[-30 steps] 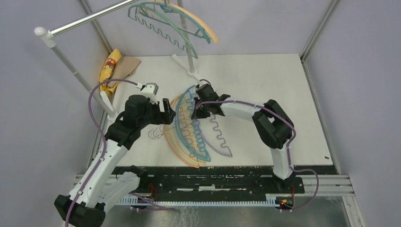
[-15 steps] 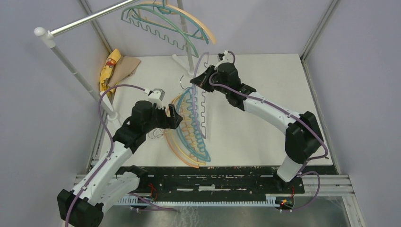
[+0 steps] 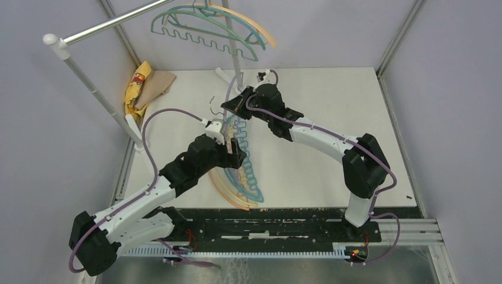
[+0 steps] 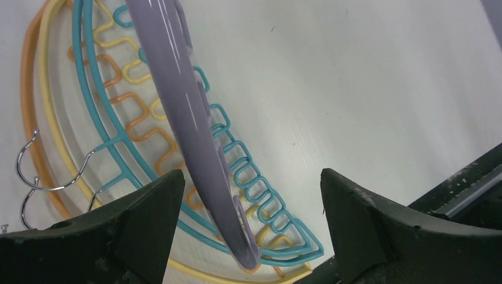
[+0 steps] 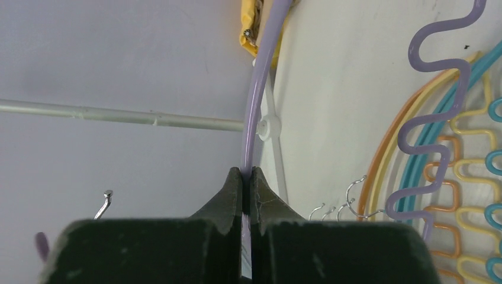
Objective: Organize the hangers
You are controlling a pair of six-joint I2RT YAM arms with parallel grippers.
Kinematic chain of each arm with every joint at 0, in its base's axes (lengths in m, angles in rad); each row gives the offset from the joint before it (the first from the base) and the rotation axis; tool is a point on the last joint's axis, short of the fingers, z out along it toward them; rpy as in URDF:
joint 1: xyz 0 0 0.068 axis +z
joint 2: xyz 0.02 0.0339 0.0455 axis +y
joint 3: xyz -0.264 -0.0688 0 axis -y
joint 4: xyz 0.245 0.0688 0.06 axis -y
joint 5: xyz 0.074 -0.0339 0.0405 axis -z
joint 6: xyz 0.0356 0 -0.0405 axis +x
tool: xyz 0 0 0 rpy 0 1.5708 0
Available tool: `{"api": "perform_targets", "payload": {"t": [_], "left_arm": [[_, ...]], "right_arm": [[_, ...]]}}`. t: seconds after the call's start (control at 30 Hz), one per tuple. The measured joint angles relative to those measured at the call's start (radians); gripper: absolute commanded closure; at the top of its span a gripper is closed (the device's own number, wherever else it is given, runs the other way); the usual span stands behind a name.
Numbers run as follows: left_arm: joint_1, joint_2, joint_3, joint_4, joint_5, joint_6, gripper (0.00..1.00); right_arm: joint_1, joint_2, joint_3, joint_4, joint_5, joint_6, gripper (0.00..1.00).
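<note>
My right gripper (image 3: 232,106) (image 5: 247,171) is shut on the thin arc of a purple hanger (image 5: 251,118) and holds it up off the table below the rack. The hanger's lower end (image 4: 189,118) hangs between the open jaws of my left gripper (image 3: 235,155) (image 4: 251,177), nearer the left jaw; I cannot tell if it touches it. Under both lies a pile of teal (image 4: 100,124), yellow (image 4: 50,112) and orange (image 4: 26,89) hangers (image 3: 243,174) on the white table. Teal-green and orange hangers (image 3: 207,26) hang on the rack bar.
The rack's silver bar (image 3: 112,23) crosses the top left, with an upright pole (image 3: 235,56) right behind my right gripper and a slanted leg (image 3: 95,89) at the left. A yellow and tan cloth (image 3: 142,83) lies at the back left corner.
My right gripper has lifted the purple hanger off the pile and carried it back and left toward the rack. My left gripper has moved right, over the pile, around the hanger's lower end.
</note>
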Motion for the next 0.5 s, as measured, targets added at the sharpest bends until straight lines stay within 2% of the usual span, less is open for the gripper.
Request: {"api": "perform_targets", "payload": {"t": [0.2,0.3,0.43,0.47,0.5], "left_arm": [[-0.054,0.088,-0.08,0.051,-0.118,-0.041,0.12],[-0.06,0.103,-0.122,0.106,-0.165,-0.06,0.29],[-0.065,0.104,-0.136,0.187,-0.192,-0.069,0.48],[-0.066,0.108,-0.137,0.198,-0.192,-0.069,0.55],[-0.066,0.112,-0.138,0.209,-0.193,-0.069,0.67]], "right_arm": [[-0.005,-0.056,-0.022,0.027,0.004,0.05,0.99],[-0.006,-0.11,-0.029,0.004,0.012,0.05,0.99],[-0.019,-0.144,-0.03,-0.025,0.013,0.058,0.99],[-0.02,-0.146,-0.03,-0.025,0.012,0.063,0.99],[-0.021,-0.146,-0.031,-0.025,0.012,0.066,0.99]]}}
